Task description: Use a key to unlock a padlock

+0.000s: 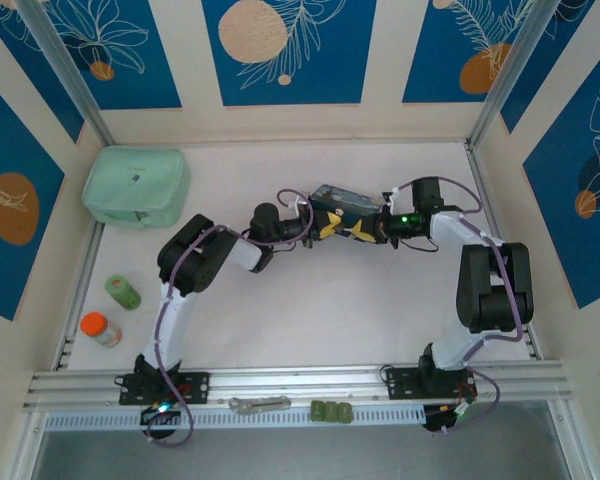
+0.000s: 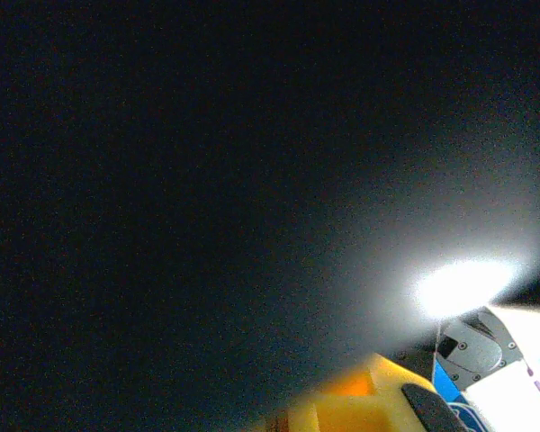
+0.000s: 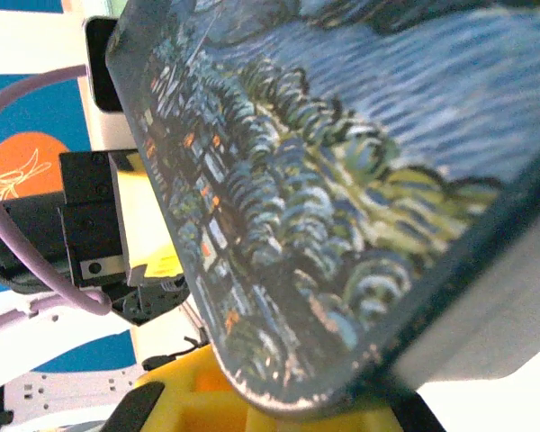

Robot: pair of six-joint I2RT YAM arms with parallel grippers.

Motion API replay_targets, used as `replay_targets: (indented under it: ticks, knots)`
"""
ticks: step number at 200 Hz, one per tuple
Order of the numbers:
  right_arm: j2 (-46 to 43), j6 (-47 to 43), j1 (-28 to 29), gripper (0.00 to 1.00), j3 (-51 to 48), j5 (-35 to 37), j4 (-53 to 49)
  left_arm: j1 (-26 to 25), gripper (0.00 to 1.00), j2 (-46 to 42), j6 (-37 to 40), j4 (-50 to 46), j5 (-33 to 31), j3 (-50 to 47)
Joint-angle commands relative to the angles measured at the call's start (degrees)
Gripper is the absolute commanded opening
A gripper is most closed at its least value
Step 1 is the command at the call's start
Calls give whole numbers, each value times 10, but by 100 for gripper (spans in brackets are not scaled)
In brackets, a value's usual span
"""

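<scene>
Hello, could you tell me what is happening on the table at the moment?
Both arms stretch to the middle of the table, where the left hand and the right hand meet at a painted tin. The tin is very close to the right wrist camera. The pictures do not settle whether either hand is gripping it, or how far the unlocking has got. A green pouch lies at the far left.
</scene>
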Motion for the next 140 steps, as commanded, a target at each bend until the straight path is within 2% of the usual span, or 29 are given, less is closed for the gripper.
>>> replay_targets:
  ticks: [1, 31, 81, 140]
  knots:
    - [16, 35, 8, 0, 22, 60, 49, -22, 0, -49, 24, 75, 97, 3]
    - [0, 66, 31, 0, -2, 83, 65, -22, 0, -51, 33, 75, 63, -1]
    - [-69, 164, 69, 0, -106, 155, 167, -30, 0, -55, 31, 75, -73, -41]
    - [-54, 199, 91, 0, -119, 153, 221, -41, 0, -56, 15, 75, -97, -39]
